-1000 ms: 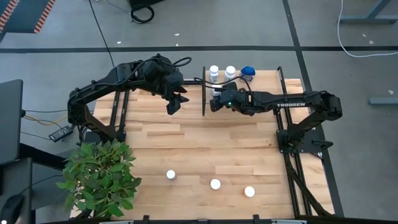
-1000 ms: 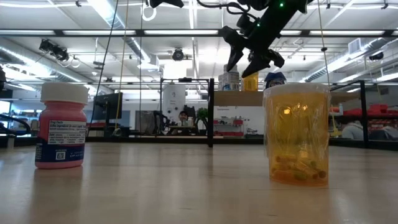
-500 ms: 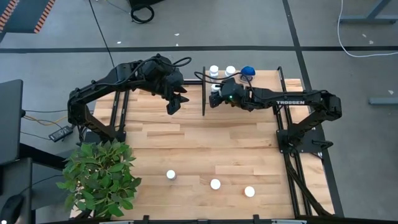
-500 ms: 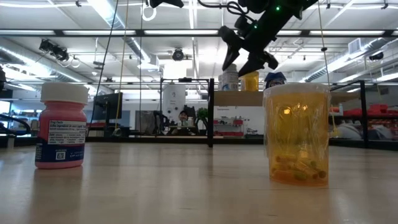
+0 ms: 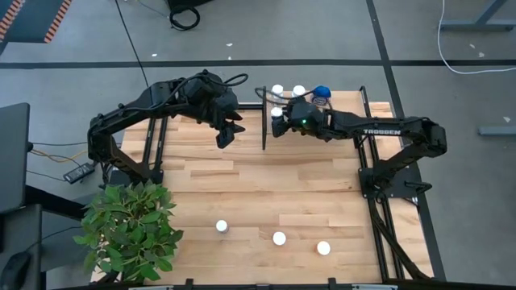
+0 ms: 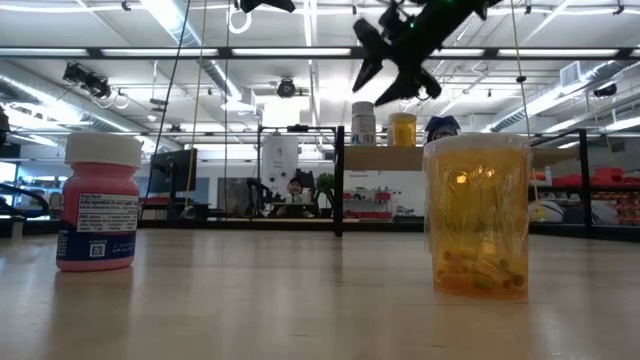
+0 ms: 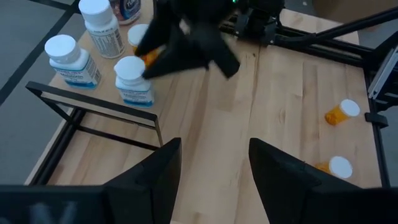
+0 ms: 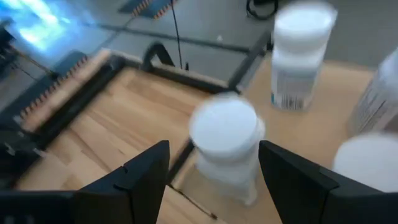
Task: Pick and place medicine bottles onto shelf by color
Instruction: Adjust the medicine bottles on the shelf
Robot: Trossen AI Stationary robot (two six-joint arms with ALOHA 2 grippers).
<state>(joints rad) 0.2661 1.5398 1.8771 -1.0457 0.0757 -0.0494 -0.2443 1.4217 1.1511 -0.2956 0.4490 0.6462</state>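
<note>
My right gripper (image 5: pixel 278 122) hangs open over the left end of the shelf (image 5: pixel 347 101), above the medicine bottles there and touching none. Its wrist view shows a white-capped bottle (image 8: pixel 225 146) below and between the spread fingers, and another white one (image 8: pixel 300 53) beyond. In the low view that gripper (image 6: pixel 390 72) is only just above a white bottle (image 6: pixel 363 122) and an orange one (image 6: pixel 402 128) standing on the shelf (image 6: pixel 385 157). My left gripper (image 5: pixel 224 135) waits open left of the shelf's black rail (image 5: pixel 264 125). Three capped bottles (image 5: pixel 280 238) stand near the table's near edge.
A squat blue bottle (image 5: pixel 322 92) stands at the shelf's far side. Close to the low camera are a pink bottle (image 6: pixel 97 205) and an orange one (image 6: pixel 478 215). A green plant (image 5: pixel 129 229) fills the near left corner. Bare tabletop lies mid-table (image 5: pixel 266 181).
My right gripper has risen and moved toward the table's far edge, over the bottles on the shelf. It has stayed open. The left arm has kept still.
</note>
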